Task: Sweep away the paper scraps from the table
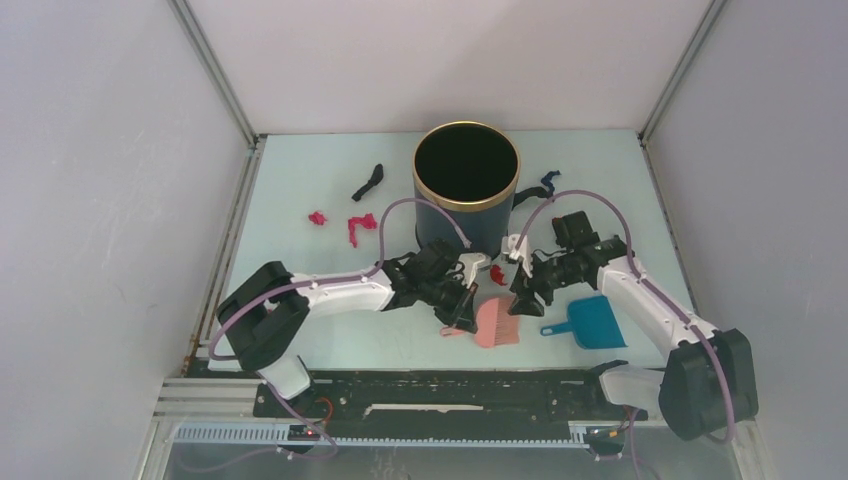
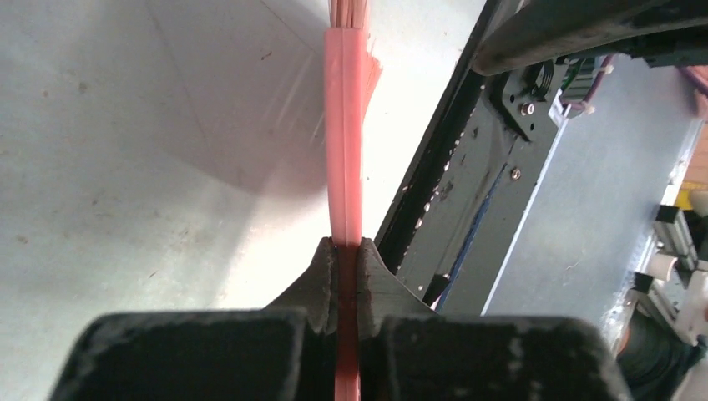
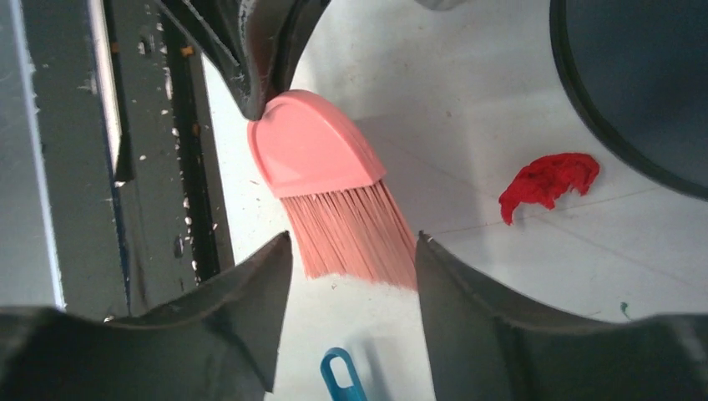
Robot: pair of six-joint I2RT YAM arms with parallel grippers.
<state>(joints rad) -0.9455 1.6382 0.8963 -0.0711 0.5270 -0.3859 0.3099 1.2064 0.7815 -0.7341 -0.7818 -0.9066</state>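
Observation:
My left gripper [image 1: 461, 312] is shut on the handle of the pink hand brush [image 1: 497, 323]; the left wrist view shows the handle [image 2: 344, 150] clamped between the jaws. The brush head is held above the pale blue table [image 1: 300, 170], near the front. My right gripper [image 1: 522, 298] is open and empty, just right of the brush, its fingers [image 3: 250, 301] straddling the bristles [image 3: 351, 234]. Paper scraps: a red one [image 1: 497, 273] [image 3: 548, 180] by the bin, magenta ones [image 1: 358, 226] [image 1: 318, 217], a black one [image 1: 368, 182], and a dark blue one [image 1: 548, 180].
A dark round bin with a gold rim [image 1: 466, 185] stands open at the table's middle back. A blue dustpan [image 1: 592, 322] lies right of the brush, its handle loop [image 3: 338, 376] below my right fingers. A black railed strip [image 1: 440, 392] runs along the front.

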